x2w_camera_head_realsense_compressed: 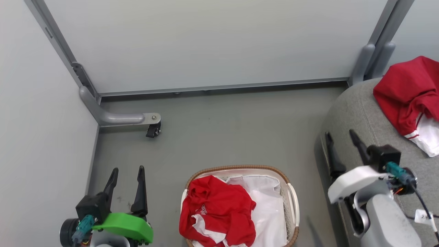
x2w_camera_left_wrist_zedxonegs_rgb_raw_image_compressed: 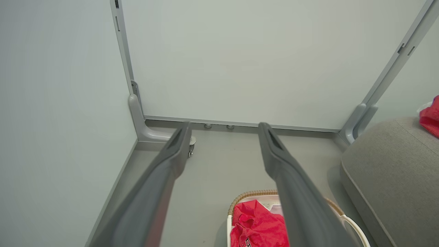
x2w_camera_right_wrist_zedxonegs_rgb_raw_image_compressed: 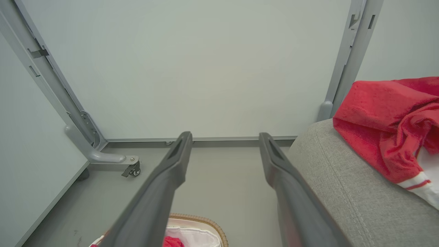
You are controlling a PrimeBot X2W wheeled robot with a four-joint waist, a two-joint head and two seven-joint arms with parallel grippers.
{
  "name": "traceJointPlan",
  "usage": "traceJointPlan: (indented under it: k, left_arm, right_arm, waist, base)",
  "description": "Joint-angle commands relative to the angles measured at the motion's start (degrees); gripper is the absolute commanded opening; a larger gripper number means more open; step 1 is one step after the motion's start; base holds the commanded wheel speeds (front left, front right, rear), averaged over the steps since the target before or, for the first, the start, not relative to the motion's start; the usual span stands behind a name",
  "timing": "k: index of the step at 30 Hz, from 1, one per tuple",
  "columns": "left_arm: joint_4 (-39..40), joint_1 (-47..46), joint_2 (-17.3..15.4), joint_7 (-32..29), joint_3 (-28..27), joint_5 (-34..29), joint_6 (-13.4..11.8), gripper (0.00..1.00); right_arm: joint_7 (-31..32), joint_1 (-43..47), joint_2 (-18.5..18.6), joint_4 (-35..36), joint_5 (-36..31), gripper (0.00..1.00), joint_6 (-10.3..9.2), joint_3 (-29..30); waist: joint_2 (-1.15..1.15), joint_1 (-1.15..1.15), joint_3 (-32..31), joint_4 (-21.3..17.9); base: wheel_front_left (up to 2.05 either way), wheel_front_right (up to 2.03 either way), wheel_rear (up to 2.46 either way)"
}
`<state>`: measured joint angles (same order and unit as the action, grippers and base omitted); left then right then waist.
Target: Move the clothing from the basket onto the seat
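The basket (x2w_camera_head_realsense_compressed: 293, 202) stands on the grey floor at the bottom middle of the head view, with red and white clothing (x2w_camera_head_realsense_compressed: 216, 209) bunched in its left half over the white lining. Another red and white garment (x2w_camera_head_realsense_compressed: 408, 92) lies on the grey seat (x2w_camera_head_realsense_compressed: 360, 113) at the right. My left gripper (x2w_camera_head_realsense_compressed: 127, 169) is open and empty, left of the basket. My right gripper (x2w_camera_head_realsense_compressed: 340, 133) is open and empty, over the seat's left edge. The left wrist view shows the basket (x2w_camera_left_wrist_zedxonegs_rgb_raw_image_compressed: 240, 200) and clothing (x2w_camera_left_wrist_zedxonegs_rgb_raw_image_compressed: 257, 226) below its fingers; the right wrist view shows the garment (x2w_camera_right_wrist_zedxonegs_rgb_raw_image_compressed: 387, 127) on the seat (x2w_camera_right_wrist_zedxonegs_rgb_raw_image_compressed: 343, 185).
Pale partition walls close off the far and left sides. A grey partition foot with a castor (x2w_camera_head_realsense_compressed: 153, 129) juts onto the floor at the left, and another post (x2w_camera_head_realsense_compressed: 368, 65) stands by the seat's far corner. Open floor lies between basket and wall.
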<state>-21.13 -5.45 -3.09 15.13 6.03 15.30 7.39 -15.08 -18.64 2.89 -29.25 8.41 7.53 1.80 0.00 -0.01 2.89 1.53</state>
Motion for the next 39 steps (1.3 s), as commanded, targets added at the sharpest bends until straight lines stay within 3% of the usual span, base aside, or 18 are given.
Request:
traceJointPlan:
  k: [1,16,39]
  left_arm:
    - [0.4,1.3,0.0,0.0,-0.6,-0.5,0.0,1.00]
    - [1.8,5.4,0.2,0.0,-0.7,0.3,0.1,1.00]
    - [1.6,4.2,0.2,0.0,-0.1,0.3,0.1,1.00]
  right_arm:
    - [-0.1,1.8,0.1,0.4,1.2,1.00,-0.08,-0.8]
    - [-0.1,9.6,0.1,2.9,5.1,1.00,-0.08,-3.7]
    - [-0.1,9.0,0.1,2.9,4.9,1.00,-0.08,-3.6]
  waist:
    - [0.00,0.01,-0.8,0.5]
    - [0.00,0.01,-2.2,-0.5]
    - [0.00,0.01,-1.8,-0.8]
  base:
    - [0.00,0.00,0.00]
    - [0.00,0.00,0.00]
    - [0.00,0.00,0.00]
